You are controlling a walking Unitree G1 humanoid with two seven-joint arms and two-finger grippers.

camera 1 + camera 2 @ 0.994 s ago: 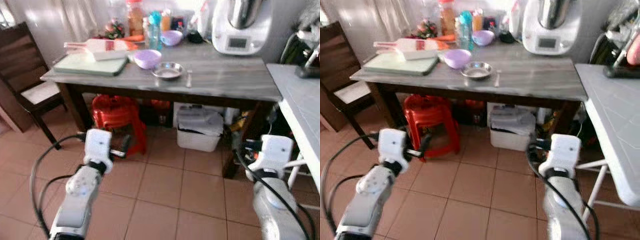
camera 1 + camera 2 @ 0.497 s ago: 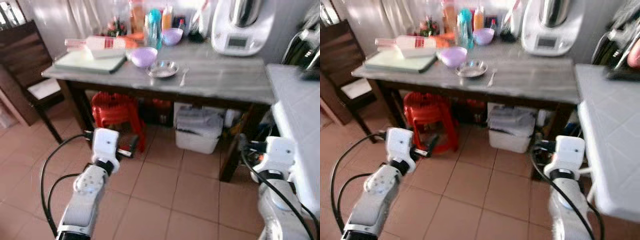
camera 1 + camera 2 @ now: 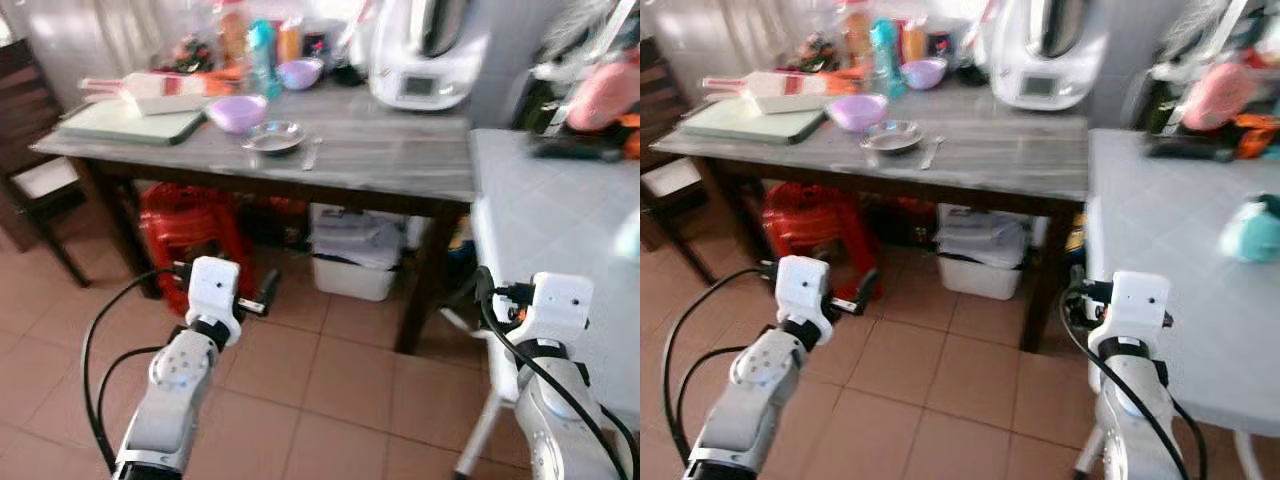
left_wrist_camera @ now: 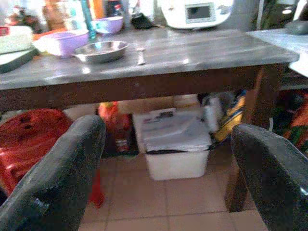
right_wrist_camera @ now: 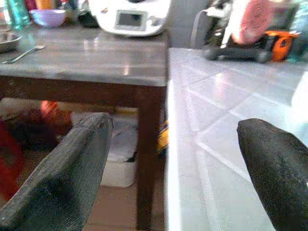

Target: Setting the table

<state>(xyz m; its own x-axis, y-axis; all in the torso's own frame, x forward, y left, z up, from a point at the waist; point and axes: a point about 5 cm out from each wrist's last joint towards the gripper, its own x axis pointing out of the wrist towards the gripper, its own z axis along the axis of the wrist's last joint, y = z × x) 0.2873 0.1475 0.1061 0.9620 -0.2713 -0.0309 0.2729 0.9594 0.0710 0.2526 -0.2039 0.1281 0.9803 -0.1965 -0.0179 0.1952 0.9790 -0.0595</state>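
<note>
A steel dish (image 3: 273, 135) sits on the grey wooden table (image 3: 400, 168), with a spoon (image 3: 310, 153) just right of it and a purple bowl (image 3: 237, 112) behind it to the left. A second purple bowl (image 3: 299, 72) stands at the back among bottles. My left gripper (image 4: 166, 159) is held just above table height over the tiled floor, open and empty, facing the table's front. My right gripper (image 5: 178, 163) is also above table height, open and empty, beside the corner of the white table (image 3: 560, 230).
A white kitchen machine (image 3: 425, 55), a green board (image 3: 125, 122) and a white container (image 3: 160, 92) share the grey table. Under it stand a red stool (image 3: 190, 235) and a white bin (image 3: 355, 250). A dark chair (image 3: 30, 170) is at left. Pink and teal items (image 3: 1252, 228) lie on the white table.
The camera has swung to the right: the grey table slid left and the white table now takes more of the view. Both grippers stay above table height, open.
</note>
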